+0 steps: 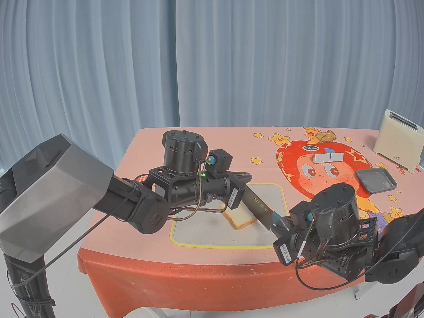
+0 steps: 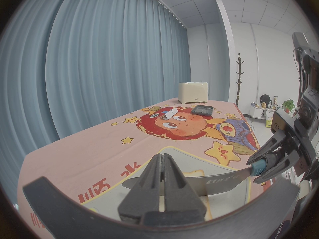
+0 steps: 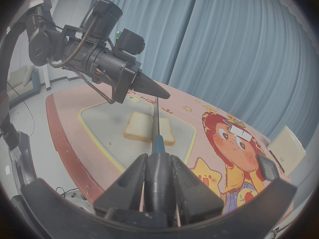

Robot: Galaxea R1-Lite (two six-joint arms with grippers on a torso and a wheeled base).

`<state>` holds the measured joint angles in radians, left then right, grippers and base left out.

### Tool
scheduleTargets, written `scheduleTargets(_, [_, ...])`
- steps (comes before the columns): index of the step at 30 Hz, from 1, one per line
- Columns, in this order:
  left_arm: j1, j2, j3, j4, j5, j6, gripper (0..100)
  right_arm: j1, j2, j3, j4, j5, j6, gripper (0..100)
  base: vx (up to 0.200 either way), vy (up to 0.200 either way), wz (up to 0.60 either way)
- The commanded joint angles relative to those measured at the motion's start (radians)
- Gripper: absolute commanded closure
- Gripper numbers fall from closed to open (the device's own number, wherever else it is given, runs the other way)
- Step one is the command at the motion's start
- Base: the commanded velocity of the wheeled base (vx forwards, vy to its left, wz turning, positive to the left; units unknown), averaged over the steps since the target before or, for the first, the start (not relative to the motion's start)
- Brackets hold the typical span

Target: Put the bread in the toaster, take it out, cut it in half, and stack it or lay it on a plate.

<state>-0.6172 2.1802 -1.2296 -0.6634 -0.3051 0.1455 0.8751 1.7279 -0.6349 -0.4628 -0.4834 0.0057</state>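
Table (image 1: 145,155) carries a grey board (image 1: 198,230). The toaster (image 1: 397,140) and dark plate (image 1: 376,179) sit far R, well apart from it. Bread (image 1: 238,218) lies flat on the board, whole by the look of it. It's light, soft and crushable, so I'd steady it w/ a gentle press near an edge, not a pinch (a squeeze would dent the crumb). Knife (image 1: 258,206) looks stiff and thin. Its teal handle is the place to hold, and the R fingers (image 3: 128,183) are clamped on exactly that. Blade stands on edge over the bread's middle, long axis running from the R fingers toward the far L, tip near the L fingers (image 2: 148,183). Those are pressed together w/ nothing seen between them, above the bread's far side. Whether they touch the bread, can't tell.
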Motion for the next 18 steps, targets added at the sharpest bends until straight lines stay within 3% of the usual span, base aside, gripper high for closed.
scheduleTargets(1, [0.002, 0.003, 0.01, 0.002, 0.001, 0.0, 100, -0.001, -0.001, -0.002, -0.002, 0.0, 0.0, 100, 0.0, 0.0, 0.0])
scheduleTargets(18, [0.005, 0.024, 0.005, 0.002, 0.001, -0.006, 100, -0.007, -0.002, -0.011, -0.004, -0.001, 0.002, 100, 0.0, 0.0, 0.0])
